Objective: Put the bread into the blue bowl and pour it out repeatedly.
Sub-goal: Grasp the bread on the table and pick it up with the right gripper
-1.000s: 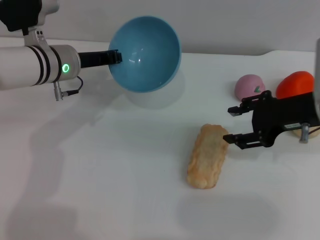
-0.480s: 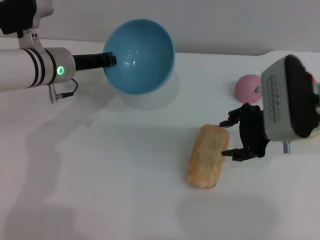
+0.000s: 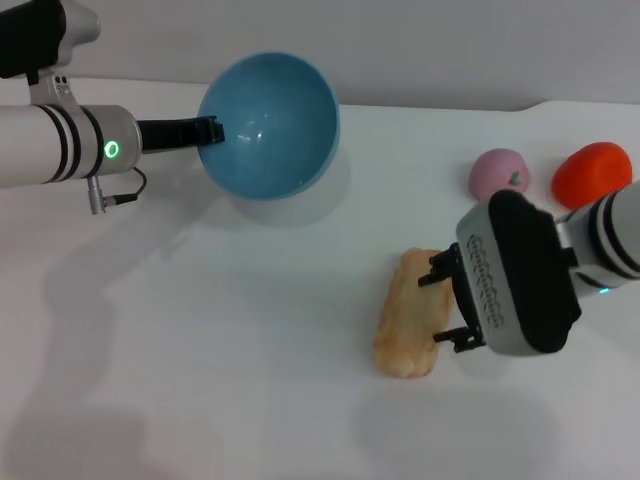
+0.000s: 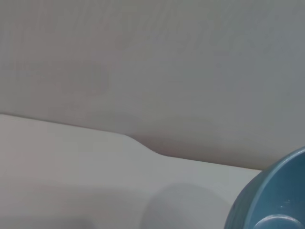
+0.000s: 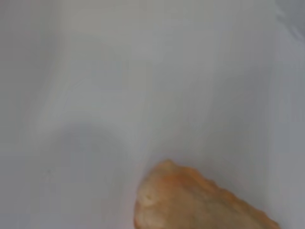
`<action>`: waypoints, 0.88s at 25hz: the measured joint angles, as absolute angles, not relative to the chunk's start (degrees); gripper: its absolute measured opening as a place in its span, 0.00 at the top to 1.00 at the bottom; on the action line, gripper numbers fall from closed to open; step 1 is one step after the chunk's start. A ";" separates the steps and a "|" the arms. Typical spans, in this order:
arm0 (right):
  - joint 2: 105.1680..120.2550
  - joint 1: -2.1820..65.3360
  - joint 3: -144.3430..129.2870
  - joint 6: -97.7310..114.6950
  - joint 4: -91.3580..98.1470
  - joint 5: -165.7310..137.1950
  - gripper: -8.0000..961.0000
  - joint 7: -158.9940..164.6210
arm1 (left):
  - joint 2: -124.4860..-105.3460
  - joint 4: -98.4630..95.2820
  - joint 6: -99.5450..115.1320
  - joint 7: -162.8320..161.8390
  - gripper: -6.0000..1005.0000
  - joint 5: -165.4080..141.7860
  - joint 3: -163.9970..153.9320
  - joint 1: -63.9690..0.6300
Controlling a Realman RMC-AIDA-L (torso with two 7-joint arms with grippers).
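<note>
The bread (image 3: 408,315) lies flat on the white table, right of centre. It also shows in the right wrist view (image 5: 190,202). My right gripper (image 3: 447,306) is open, its two black fingers set over the loaf's right side. The blue bowl (image 3: 268,125) is held in the air at the back left, tilted with its opening facing forward, and it is empty. My left gripper (image 3: 205,131) is shut on the bowl's rim. Part of the bowl shows in the left wrist view (image 4: 274,200).
A pink round fruit (image 3: 499,173) and an orange-red fruit (image 3: 592,170) sit at the back right of the table (image 3: 200,350). The table's far edge meets a grey wall behind the bowl.
My right gripper has swung in from the right and now sits over the bread's right side. The left arm has drawn the bowl slightly left and lower.
</note>
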State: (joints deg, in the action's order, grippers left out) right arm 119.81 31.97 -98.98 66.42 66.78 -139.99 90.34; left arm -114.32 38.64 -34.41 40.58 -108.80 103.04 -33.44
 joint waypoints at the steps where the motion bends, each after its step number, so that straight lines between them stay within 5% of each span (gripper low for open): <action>1: 119.80 32.12 -100.22 66.13 66.80 -140.66 0.30 90.28 | -114.29 38.62 -34.41 40.58 0.99 -108.80 103.06 -33.38; 22: 119.79 31.73 -111.71 49.21 61.27 -141.09 0.31 91.59 | -113.40 37.16 -38.41 39.39 0.99 -108.81 103.18 -34.24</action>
State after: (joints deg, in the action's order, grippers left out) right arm 119.79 31.73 -111.71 49.21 61.27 -141.09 91.59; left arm -113.40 37.16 -38.41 39.39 -108.81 103.18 -34.24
